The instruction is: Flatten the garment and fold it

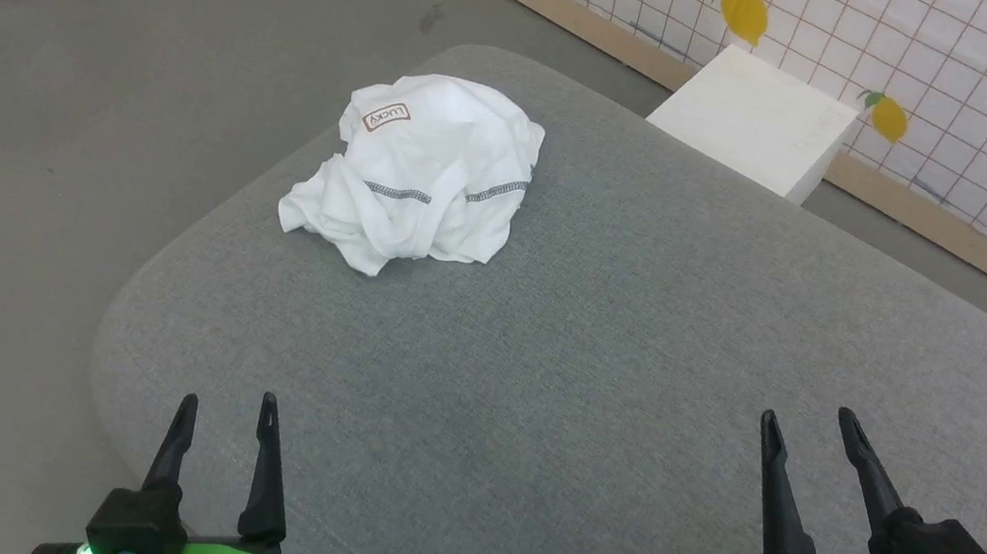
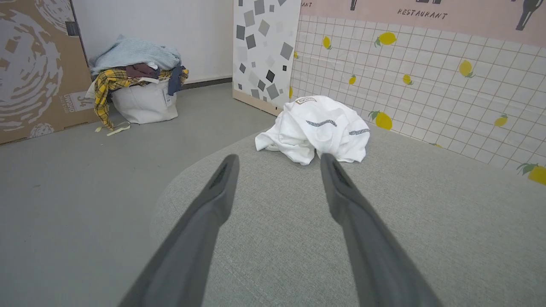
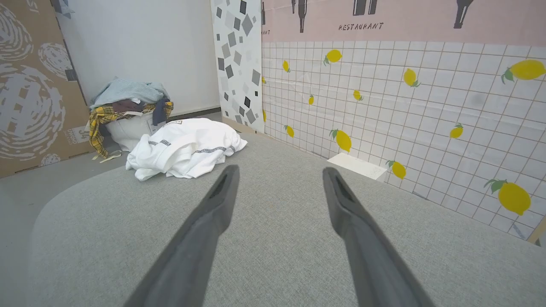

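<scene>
**Both tools spread and empty, garment crumpled at the far left corner**

The left tool [image 1: 230, 398] hangs over the near left part of the grey fabric surface [image 1: 638, 334], just inside its rounded near left corner. Its two dark fingers are spread apart and nothing is between them. The right tool [image 1: 807, 414] is over the near right part of the same surface. Its fingers are also spread, and they hold nothing. The two tools are well apart from each other, and both point toward the far edge.

The garment [image 1: 431, 173] lies well apart from both tools, near the far left corner of the surface. It is not flat: it is a crumpled white heap with many folds. One loose end of it reaches close to the left edge. A small brown-bordered patch [image 1: 386, 117] with the word "LUCKY" is on the top of the heap, on the far side. Two short pieces of grey zigzag seam [image 1: 397, 192] run across the side that faces the tools.

Beyond the far edge a rigid white box [image 1: 757, 121] stands on the grey floor [image 1: 95, 120], against a tiled wall [image 1: 958, 81] with lemon pictures. In the left wrist view, a white bag [image 2: 145, 102] full of clothes stands on the floor beside a brown cardboard panel [image 2: 30, 72].
</scene>
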Available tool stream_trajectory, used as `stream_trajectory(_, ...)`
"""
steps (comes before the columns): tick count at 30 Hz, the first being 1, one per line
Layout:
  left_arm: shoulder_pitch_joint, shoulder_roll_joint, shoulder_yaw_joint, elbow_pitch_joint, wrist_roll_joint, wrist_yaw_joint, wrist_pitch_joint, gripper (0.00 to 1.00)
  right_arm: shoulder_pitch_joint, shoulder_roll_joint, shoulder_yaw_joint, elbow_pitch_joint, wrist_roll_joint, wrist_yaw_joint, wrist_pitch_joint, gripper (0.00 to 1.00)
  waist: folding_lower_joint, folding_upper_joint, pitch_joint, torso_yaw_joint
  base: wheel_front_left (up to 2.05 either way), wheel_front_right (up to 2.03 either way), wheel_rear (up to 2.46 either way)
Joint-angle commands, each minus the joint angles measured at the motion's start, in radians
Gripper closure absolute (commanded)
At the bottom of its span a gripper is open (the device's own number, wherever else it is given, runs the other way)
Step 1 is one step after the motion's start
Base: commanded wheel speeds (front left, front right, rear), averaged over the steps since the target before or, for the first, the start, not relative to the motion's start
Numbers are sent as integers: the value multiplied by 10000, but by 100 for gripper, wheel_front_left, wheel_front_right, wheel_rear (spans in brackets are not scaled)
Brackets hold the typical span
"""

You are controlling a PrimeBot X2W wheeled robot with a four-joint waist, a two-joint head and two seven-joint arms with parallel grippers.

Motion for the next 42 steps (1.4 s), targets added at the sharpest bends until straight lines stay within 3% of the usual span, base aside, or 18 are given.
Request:
stream_trajectory(1,111,-51,-34,-23,-81,56,-80,0,28,5,-27,24,53,-17,-59,0,0,0,-4,-12,0,0,0)
stream_trajectory(11,68,-51,-63,-47,-26,-56,-80,0,33,5,-55,46,98,-17,-59,0,0,0,18,-78,0,0,0)
stream_trajectory(19,-1602,303,123,-539,-195,-981,-69,0,-80,5,-403,-314,-274,-17,-59,0,0,0,636,-117,0,0,0)
stream_trajectory(26,-4138,1014,450,-1159,-431,-1324,1603,0,-321,-5,-497,-1039,-915,-17,138,0,0,0,1755,-508,0,0,0)
stream_trajectory(30,-5652,1448,754,-1008,-675,-1457,2575,0,-512,-317,-382,-1741,-1036,-17,480,0,0,0,2548,-807,0,0,0)
stream_trajectory(40,-8654,2375,1311,1187,-1272,-1648,4571,0,-963,-1417,-199,-3703,-759,-17,1467,0,0,0,4278,-1569,0,0,0)
stream_trajectory(42,-9187,2716,1246,2209,-1130,-1644,5067,0,-1279,-1696,-47,-4285,-647,-17,1720,0,0,0,4795,-1974,0,0,0)
